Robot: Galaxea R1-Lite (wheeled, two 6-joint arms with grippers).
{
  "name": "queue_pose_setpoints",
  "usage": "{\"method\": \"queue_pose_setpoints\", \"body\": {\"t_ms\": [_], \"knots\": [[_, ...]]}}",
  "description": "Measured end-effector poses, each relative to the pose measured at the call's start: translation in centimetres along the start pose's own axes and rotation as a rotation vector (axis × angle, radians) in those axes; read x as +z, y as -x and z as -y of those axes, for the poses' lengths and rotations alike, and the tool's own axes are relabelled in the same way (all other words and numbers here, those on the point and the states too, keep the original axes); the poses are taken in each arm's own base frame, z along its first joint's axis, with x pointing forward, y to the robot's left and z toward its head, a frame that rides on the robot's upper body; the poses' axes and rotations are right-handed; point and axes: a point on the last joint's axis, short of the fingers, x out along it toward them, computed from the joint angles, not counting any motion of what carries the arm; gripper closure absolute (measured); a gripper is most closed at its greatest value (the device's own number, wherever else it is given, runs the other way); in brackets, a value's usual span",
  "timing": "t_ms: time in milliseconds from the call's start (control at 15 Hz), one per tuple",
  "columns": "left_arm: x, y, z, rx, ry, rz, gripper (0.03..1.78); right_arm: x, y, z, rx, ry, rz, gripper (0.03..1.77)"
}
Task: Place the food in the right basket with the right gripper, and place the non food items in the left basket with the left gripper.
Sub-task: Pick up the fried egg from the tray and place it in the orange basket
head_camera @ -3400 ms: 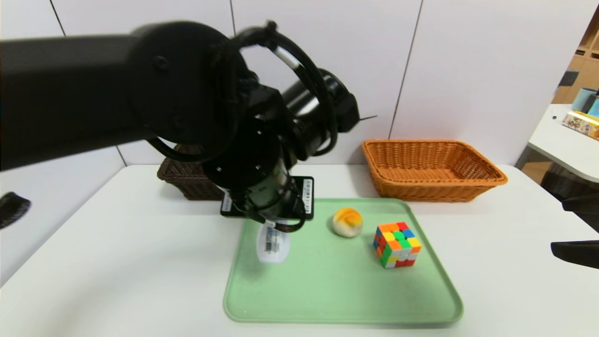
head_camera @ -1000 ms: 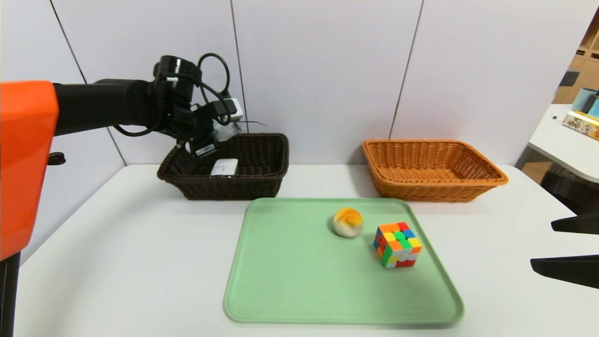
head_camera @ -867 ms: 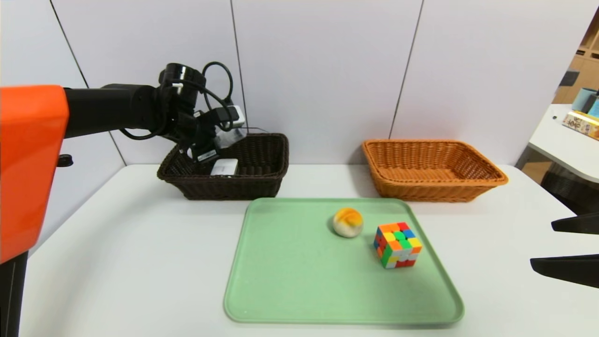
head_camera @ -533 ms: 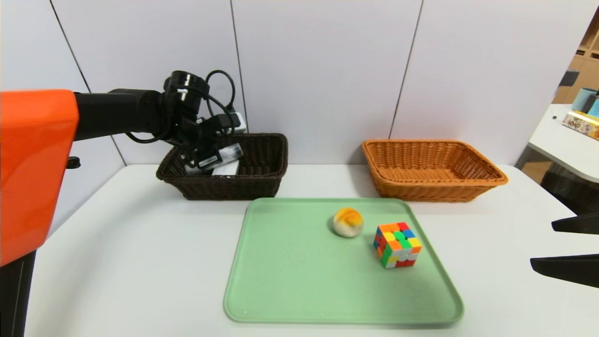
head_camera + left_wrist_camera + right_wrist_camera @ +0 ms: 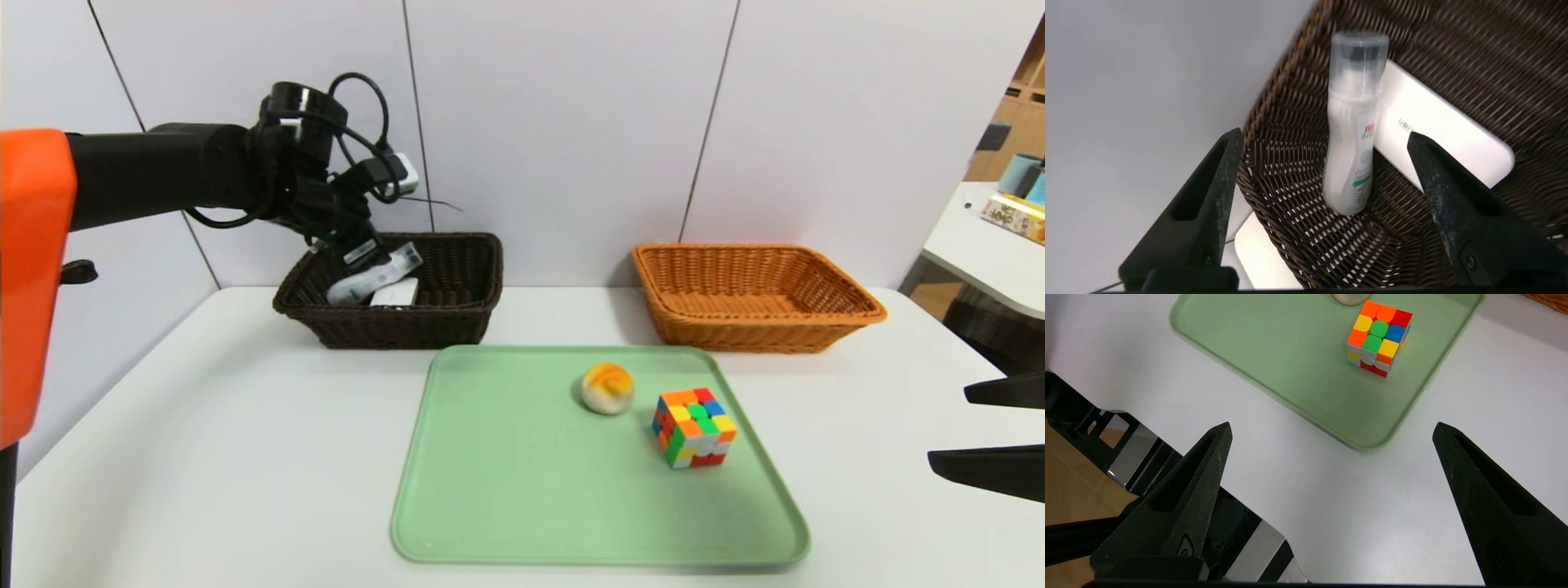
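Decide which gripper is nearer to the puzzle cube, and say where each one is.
Right. The right gripper is open beside the tray's right side, near the puzzle cube; the left gripper is open over the dark brown basket, beyond the tray.

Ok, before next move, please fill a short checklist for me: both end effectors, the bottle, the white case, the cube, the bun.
- Left end effector open, above dark basket: ok
- Bottle released in dark basket: ok
- White case in dark basket: ok
- Cube in dark basket: not ok, on green tray
- Bun in orange basket: not ok, on tray
- Right end effector open, nothing held: ok
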Motion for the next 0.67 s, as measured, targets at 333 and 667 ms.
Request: {"method": "queue_pose_setpoints", "body": {"t_ms": [333, 667], "knots": [[4.2, 4.4, 2.0, -0.033, 0.316, 0.092, 0.25, -0.2, -0.2, 0.1, -0.008, -0.003, 0.016, 0.10], [6.5, 10.0, 5.3, -0.205, 0.722, 0.031, 0.18, -0.8, -0.2, 0.4, -0.029, -0.011, 0.047, 0.10]]}}
